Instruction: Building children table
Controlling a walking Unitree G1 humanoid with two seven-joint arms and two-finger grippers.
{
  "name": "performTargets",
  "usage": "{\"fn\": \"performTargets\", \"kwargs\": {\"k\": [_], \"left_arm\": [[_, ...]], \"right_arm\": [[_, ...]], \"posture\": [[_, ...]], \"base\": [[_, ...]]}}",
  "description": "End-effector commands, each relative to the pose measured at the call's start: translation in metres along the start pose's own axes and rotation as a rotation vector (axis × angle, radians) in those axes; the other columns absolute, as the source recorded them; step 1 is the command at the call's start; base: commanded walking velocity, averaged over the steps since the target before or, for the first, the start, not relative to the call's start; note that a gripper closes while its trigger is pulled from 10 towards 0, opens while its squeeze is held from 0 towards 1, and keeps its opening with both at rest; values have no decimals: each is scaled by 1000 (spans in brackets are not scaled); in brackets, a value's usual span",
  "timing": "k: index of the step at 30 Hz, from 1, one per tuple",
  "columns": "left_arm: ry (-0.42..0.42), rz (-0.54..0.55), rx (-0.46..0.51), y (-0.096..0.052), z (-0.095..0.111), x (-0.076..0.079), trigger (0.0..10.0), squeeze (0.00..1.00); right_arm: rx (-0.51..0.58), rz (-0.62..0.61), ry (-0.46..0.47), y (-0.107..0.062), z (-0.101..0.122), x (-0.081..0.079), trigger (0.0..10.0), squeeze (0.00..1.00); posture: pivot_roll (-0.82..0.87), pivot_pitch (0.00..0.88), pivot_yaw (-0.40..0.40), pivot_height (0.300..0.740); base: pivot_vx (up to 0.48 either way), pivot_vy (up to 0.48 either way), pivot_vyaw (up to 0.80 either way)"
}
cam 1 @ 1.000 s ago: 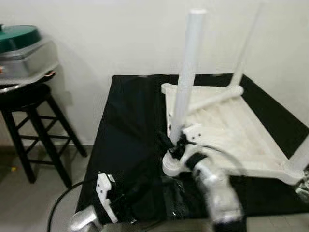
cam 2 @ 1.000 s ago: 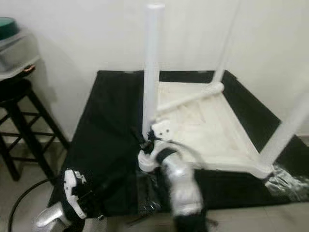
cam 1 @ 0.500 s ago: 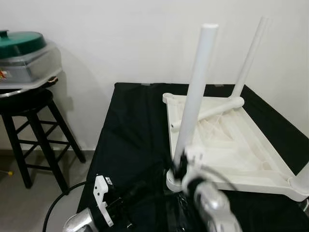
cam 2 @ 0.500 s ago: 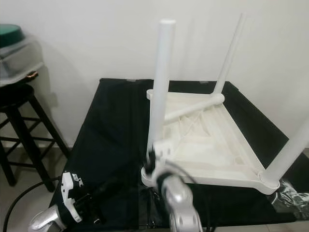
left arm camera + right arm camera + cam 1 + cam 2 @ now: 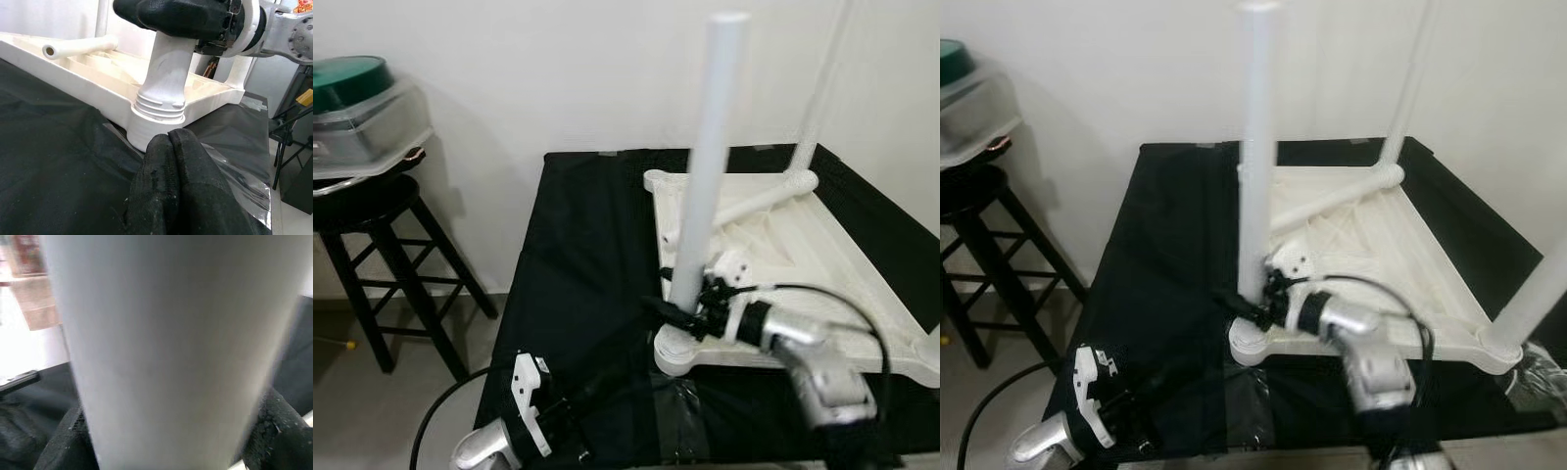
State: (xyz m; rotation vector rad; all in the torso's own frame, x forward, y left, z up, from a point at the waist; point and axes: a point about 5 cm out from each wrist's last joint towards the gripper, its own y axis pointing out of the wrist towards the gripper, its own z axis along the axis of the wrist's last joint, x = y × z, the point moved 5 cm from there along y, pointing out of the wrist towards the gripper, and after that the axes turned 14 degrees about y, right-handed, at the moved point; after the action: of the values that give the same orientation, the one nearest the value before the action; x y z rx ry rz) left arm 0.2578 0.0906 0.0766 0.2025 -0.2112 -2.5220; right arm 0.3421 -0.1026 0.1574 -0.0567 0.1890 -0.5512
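while the white plastic table top (image 5: 783,264) lies upside down on the black cloth (image 5: 578,255) covering the surface, the build looks well underway rather than finished. the near leg (image 5: 705,176) stands upright in the corner socket (image 5: 156,120) closest to the robot, and the left wrist view shows threads still exposed just above that socket, so i judge this leg is not yet fully screwed home. a second leg (image 5: 822,88) rises at the far corner by the wall, and a third leg (image 5: 1542,294) stands at the near corner on the robot's right. a fourth leg (image 5: 754,201) lies loose across the underside of the top, one end near the far corner, so its socket is most likely unfilled.

the right end effector (image 5: 690,311) is clenched around the near leg low down, just above the socket; the right wrist view has a black finger (image 5: 274,426) on either side of the white tube. the left end effector (image 5: 168,166) hovers low above the cloth just in front of the same corner, its two fingers pressed together and holding nothing.

off to the robot's left, a black wooden stool (image 5: 382,255) carries a clear container with a green lid (image 5: 352,78). a sheet of clear plastic wrap (image 5: 230,161) lies on the cloth beside the socket.

what remains, as i read it: seat this leg, then fit the loose one and turn the table upright.
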Motion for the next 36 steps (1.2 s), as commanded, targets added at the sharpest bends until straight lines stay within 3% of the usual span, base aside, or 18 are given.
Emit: {"fn": "performTargets", "kwargs": {"k": [1, 5, 6, 8, 9, 16, 20, 26, 27, 28, 29, 30, 32, 36], "left_arm": [[-4, -5, -15, -2, -3, 1, 10000, 0], [2, -1, -17, -2, -3, 0, 10000, 0], [4, 0, -18, -2, -3, 0, 10000, 0], [6, 0, -19, -2, -3, 0, 10000, 0], [7, 0, -20, -2, -3, 0, 10000, 0], [9, -3, -21, -1, -4, 0, 10000, 0], [6, -2, -16, -1, -3, 0, 10000, 0], [5, 4, -12, -2, -2, 1, 10000, 0], [6, 5, -12, -3, -2, 0, 10000, 0], [6, 5, -12, -3, -2, 0, 10000, 0], [6, 3, -14, -3, -2, 0, 10000, 0], [6, 3, -14, -3, -2, 0, 10000, 0], [8, -1, -17, -2, -2, 0, 10000, 0], [3, -1, -14, -3, -2, 0, 10000, 0]], "right_arm": [[-11, 40, -11, 3, 0, 1, 10000, 0], [-28, 79, -8, 8, 5, 7, 10000, 0], [-36, 104, 11, 9, 5, 9, 3608, 0], [-42, 128, 25, 9, 5, 9, 3608, 0], [-44, 143, 33, 9, 5, 10, 0, 0], [-89, 179, 41, 5, -5, 15, 0, 0], [-100, 137, 24, 2, -19, 14, 0, 0], [-106, -203, 38, 14, -55, 18, 0, 0], [40, -584, 140, 11, -57, 37, 0, 0], [40, -584, 140, 11, -57, 37, 0, 0], [27, -689, 257, 15, -91, 13, 0, 0], [27, -689, 257, 15, -91, 13, 0, 0], [25, -748, 376, 12, -110, -4, 0, 0], [4, -689, 289, 12, -101, 3, 0, 0]], "posture": [[76, 0, 3, 740], [90, 0, 1, 740], [94, 0, 0, 740], [94, 0, 2, 740], [94, 0, 2, 740], [92, 0, 0, 740], [77, 0, -2, 740], [66, 0, -11, 740], [53, 0, -4, 740], [53, 0, -4, 740], [68, 0, -7, 740], [68, 0, -7, 740], [43, 0, 2, 740], [53, 0, -15, 740]], "base": [[0, 0, 0], [0, 0, 0], [0, 0, 0], [0, 0, 0], [0, 0, 0], [0, 0, 0], [0, 0, 0], [0, 0, 0], [0, 0, 0], [0, 0, 0], [0, 0, 0], [0, 0, 0], [0, 0, 0], [0, 0, 0]]}}
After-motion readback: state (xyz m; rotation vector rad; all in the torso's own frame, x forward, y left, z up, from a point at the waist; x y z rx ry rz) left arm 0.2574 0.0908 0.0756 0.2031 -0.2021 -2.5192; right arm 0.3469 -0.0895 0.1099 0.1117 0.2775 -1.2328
